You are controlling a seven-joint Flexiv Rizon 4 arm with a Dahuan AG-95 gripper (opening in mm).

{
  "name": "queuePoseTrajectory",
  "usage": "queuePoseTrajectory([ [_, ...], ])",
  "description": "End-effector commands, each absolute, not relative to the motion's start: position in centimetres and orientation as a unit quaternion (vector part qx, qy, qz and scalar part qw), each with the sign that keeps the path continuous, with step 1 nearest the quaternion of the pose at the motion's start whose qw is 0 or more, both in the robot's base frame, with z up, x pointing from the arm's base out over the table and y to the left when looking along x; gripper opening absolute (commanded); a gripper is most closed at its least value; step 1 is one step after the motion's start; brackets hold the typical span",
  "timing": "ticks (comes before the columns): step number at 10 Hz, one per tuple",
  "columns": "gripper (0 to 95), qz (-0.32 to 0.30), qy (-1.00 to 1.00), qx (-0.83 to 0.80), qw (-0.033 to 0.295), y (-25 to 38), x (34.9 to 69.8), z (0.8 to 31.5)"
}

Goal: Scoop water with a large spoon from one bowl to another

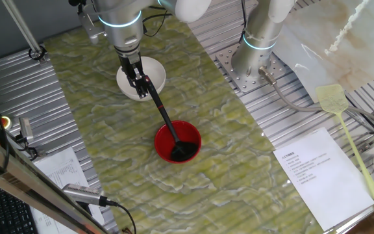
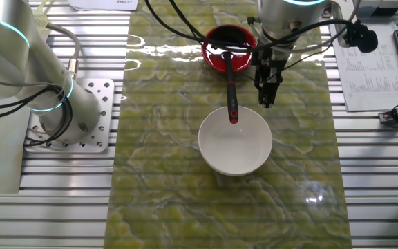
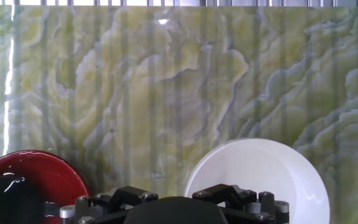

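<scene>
On the green marbled mat (image 1: 96,104), the red bowl (image 1: 163,139) and the white bowl (image 2: 235,142) are set near each other but apart. The black ladle (image 1: 167,123) is propped with its round scoop (image 1: 183,151) down inside the red bowl, and its long thin handle slants up and back over the white bowl, where a red tip (image 2: 234,118) shows.

The gripper (image 1: 138,81) is seen at the upper part of the handle. In one fixed view the fingers appear to be against the handle; in the other fixed view they hang just beside it, and the handle is not clamped: the jaws are parted. In the hand view only the gripper body is seen, with both bowls below.

The water (image 3: 17,186) is barely shown, only as a sheen on the red bowl's inside.

The ladle is judged to be stiff and light, though scoop-heavy once filled. The thin, smooth handle may twist in a loose grip, so a firm hold high on the handle, near the red tip, is called for, with the scoop kept level. The glossy bowls are likely to slide if nudged.
</scene>
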State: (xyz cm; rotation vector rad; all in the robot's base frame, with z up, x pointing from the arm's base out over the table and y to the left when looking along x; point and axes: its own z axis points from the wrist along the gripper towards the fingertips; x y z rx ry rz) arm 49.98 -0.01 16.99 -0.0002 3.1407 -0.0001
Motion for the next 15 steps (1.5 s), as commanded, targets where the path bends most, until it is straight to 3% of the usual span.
queuePoseTrajectory([
  [1, 95.0, 0.0, 1.0, 0.0, 0.0, 0.0, 50.0, 17.0],
  [2, 0.0, 0.028, 0.995, -0.096, -0.01, 0.0, 50.0, 17.0],
  [15, 0.0, 0.023, 0.993, -0.112, -0.009, 0.15, 49.81, 17.33],
])
